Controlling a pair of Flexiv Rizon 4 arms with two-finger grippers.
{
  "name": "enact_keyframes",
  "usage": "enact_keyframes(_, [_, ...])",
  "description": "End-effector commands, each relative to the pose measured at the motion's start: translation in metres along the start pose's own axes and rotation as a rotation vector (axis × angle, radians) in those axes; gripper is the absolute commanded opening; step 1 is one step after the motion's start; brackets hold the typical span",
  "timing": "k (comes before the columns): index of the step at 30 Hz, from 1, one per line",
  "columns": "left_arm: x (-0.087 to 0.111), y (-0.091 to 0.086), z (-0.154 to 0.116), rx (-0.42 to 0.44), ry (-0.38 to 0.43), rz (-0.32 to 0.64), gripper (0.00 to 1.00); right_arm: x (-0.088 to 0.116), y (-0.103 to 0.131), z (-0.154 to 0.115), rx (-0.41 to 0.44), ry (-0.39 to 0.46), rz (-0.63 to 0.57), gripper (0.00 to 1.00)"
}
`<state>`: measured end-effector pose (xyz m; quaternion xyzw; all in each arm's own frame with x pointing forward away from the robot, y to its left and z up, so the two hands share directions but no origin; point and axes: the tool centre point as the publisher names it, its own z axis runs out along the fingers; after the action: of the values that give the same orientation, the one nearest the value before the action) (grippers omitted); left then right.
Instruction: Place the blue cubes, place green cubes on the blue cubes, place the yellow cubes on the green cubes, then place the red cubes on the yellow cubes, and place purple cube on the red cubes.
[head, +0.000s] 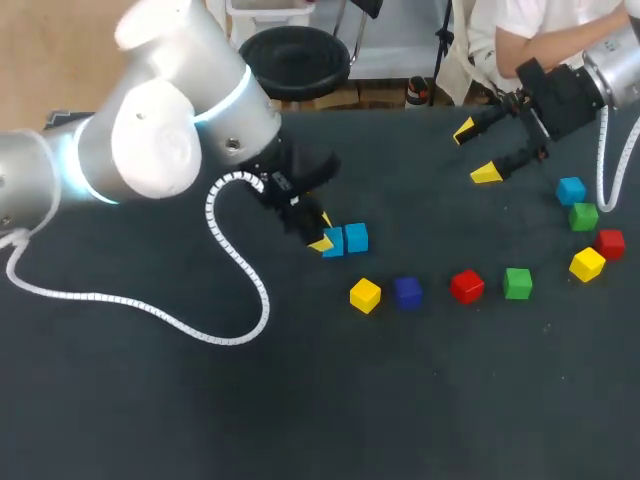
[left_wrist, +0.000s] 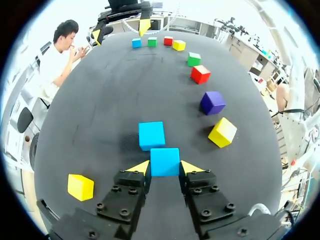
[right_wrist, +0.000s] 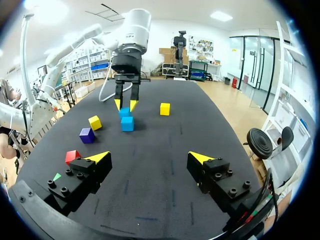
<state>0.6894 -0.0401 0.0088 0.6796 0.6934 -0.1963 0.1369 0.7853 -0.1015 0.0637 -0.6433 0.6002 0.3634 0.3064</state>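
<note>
1. The left gripper (head: 323, 231) sits just left of centre in the head view. Its yellow tips are clamped on the near blue cube (left_wrist: 164, 161), one tip against each side (the left wrist view shows this best).
2. The second blue cube (head: 356, 237) stands just beside the clamped one, on its right in the head view. I cannot tell whether the two touch.
3. Below centre, on the dark table (head: 120, 400), a row runs left to right: yellow cube (head: 365, 295), purple cube (head: 407, 292), red cube (head: 466, 286), green cube (head: 517, 283). The yellow and purple cubes are near each other and the others are more spread out.
4. At the right edge of the frame is a loose cluster (top to bottom): far blue cube (head: 571, 190), far green cube (head: 583, 216), far red cube (head: 610, 243), far yellow cube (head: 587, 264).
5. The right gripper (head: 475, 152) is at the upper right. Its fingers are wide apart with nothing between them.
6. A lone yellow cube (left_wrist: 80, 187) lies beside the left gripper in the left wrist view (the arm covers it from above).
</note>
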Motion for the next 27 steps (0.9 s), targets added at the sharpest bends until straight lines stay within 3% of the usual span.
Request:
enact_keyframes(1, [-0.003, 0.009, 0.001, 0.022, 0.017, -0.005, 0.0, 0.0, 0.001, 0.0, 0.002, 0.0, -0.001, 1.0])
enact_keyframes(27, [0.013, 0.007, 0.004, 0.044, 0.007, -0.024, 0.0, 0.0, 0.001, 0.0, 0.002, 0.0, -0.001, 1.0])
